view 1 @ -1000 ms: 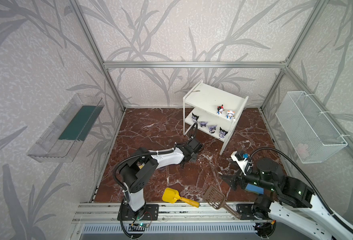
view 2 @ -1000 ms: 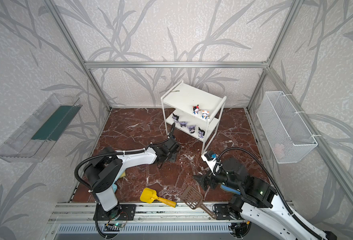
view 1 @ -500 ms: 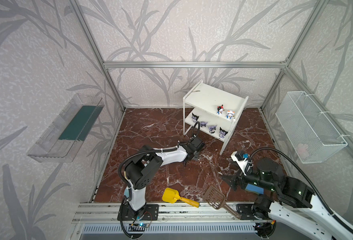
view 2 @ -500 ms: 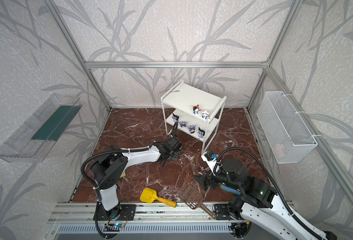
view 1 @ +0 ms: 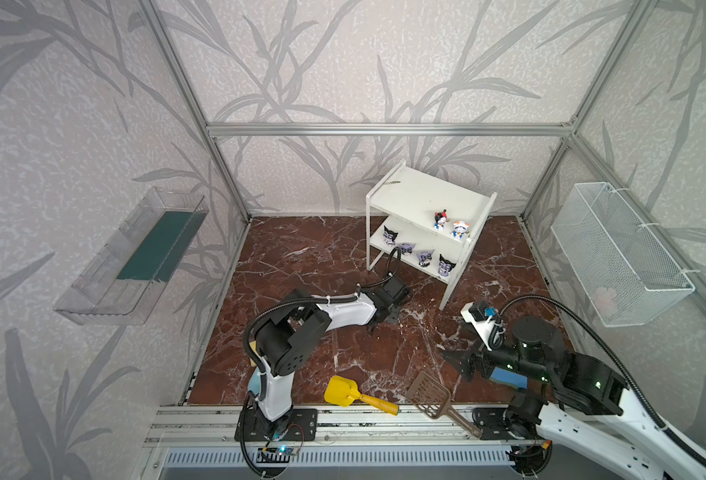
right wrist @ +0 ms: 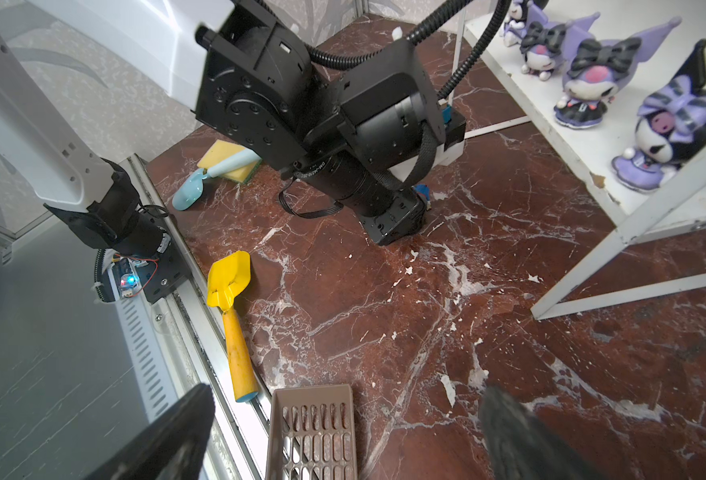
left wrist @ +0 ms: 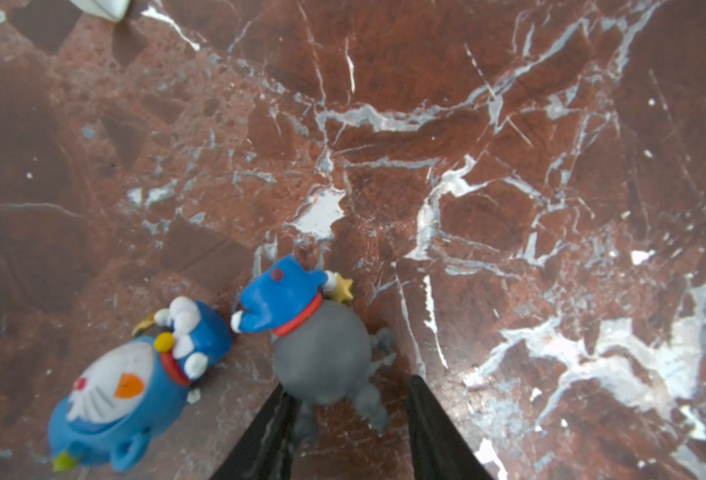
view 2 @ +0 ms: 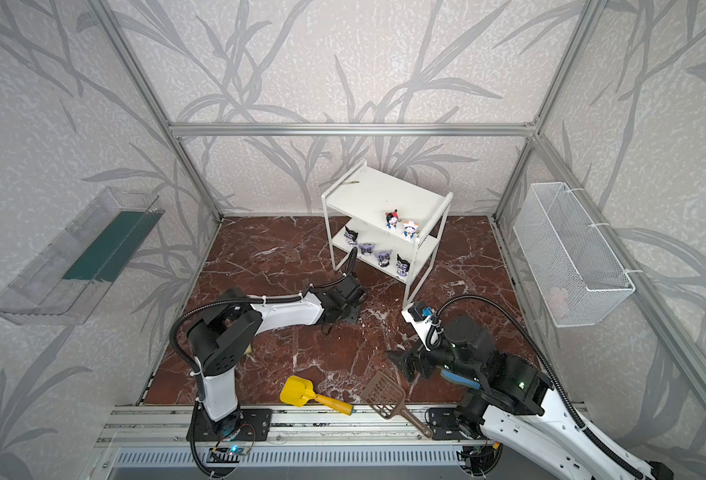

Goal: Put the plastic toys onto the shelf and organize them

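My left gripper points down at the marble floor, jaws open around the grey head of a blue-bodied toy. One finger touches the head and the other stands a little apart. A blue-headed toy lies beside it. The white shelf stands at the back, in both top views. Its top tier holds a red-black-headed toy and an orange-white one. Several black and purple toys line the lower tier. My right gripper hovers open and empty over the front floor.
A yellow scoop and a brown slotted scoop lie by the front rail. A yellow sponge with a pale blue scoop sits near the left arm's base. A wire basket hangs on the right wall, a clear tray on the left.
The left arm's elbow swung right and its wrist edged slightly toward the shelf, mostly in the first half second. The right arm has not moved.
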{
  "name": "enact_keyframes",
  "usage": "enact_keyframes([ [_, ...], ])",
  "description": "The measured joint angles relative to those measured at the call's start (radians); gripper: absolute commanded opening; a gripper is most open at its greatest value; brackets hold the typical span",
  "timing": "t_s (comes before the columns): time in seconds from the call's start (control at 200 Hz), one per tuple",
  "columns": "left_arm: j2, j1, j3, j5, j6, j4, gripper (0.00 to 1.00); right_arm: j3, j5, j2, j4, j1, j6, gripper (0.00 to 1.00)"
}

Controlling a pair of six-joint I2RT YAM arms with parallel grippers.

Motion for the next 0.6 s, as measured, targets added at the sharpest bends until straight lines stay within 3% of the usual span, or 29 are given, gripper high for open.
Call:
enact_keyframes([
  [0.09,-0.002,0.0,-0.003,-0.004,0.003,0.004,0.55,0.0,0.0,0.0,0.0,0.0,0.0,0.99],
  [0.195,-0.002,0.002,-0.003,-0.011,0.005,0.003,0.56,0.0,0.0,0.0,0.0,0.0,0.0,0.99],
  [0.41,-0.001,0.019,-0.003,-0.015,0.006,0.018,0.57,0.0,0.0,0.0,0.0,0.0,0.0,0.99],
  [0.6,-0.001,0.038,-0.007,-0.02,0.013,0.07,0.51,0.0,0.0,0.0,0.0,0.0,0.0,0.99],
])
